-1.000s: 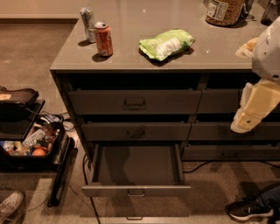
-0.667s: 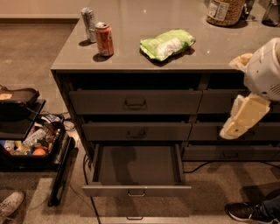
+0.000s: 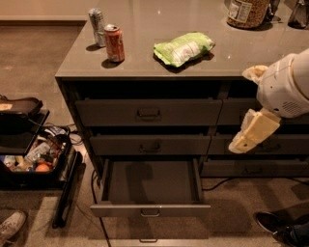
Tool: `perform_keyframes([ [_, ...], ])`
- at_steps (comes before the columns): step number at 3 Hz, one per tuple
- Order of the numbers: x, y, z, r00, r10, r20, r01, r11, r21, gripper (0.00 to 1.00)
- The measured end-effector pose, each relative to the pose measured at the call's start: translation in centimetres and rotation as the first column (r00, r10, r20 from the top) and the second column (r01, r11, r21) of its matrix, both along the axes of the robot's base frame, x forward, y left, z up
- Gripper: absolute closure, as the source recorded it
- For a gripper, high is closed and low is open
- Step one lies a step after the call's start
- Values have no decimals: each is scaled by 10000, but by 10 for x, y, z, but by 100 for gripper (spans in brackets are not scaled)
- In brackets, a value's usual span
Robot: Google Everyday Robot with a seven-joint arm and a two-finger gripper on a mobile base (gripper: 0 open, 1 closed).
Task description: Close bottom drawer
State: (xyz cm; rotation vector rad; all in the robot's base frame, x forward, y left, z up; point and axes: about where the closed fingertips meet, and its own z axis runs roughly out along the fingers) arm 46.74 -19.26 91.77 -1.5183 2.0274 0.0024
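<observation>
Looking down at the cabinet front now: bottom drawer (image 3: 120, 211) is pulled well out of the left stack. Its low front w/ the small loop handle (image 3: 150, 212) sits nearest the camera, just above the floor, and its inside shows as a dark flat tray. Above it, middle drawer (image 3: 149, 144) and top drawer (image 3: 148, 112) both sit flush w/ the cabinet face.

Over on the right, the robot arm (image 3: 287, 87) is white and bulky at abt counter-edge height. The gripper (image 3: 248, 137) hangs off it, cream-coloured, angled down-left, in front of the right stack at roughly middle-drawer level. It's well apart from the bottom drawer. Open or closed? Open, and no object visible in it.

Up on the countertop (image 3: 145, 67): red can (image 3: 114, 42), silver can (image 3: 97, 27) just behind it, green bag (image 3: 183, 48) near centre, jar (image 3: 247, 12) at the back right.

Floor, left side: open black case (image 3: 29, 159) w/ bits & pieces inside. One light shoe (image 3: 12, 224) in the bottom-left corner, a dark shoe (image 3: 270, 224) bottom-right.
</observation>
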Motion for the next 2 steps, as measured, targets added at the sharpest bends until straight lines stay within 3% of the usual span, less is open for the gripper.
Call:
perform_keyframes([
  [1, 0, 0, 0, 10000, 1, 0, -1, 10000, 1, 0],
  [2, 1, 8, -10, 9994, 354, -41, -349, 9957, 861, 0],
])
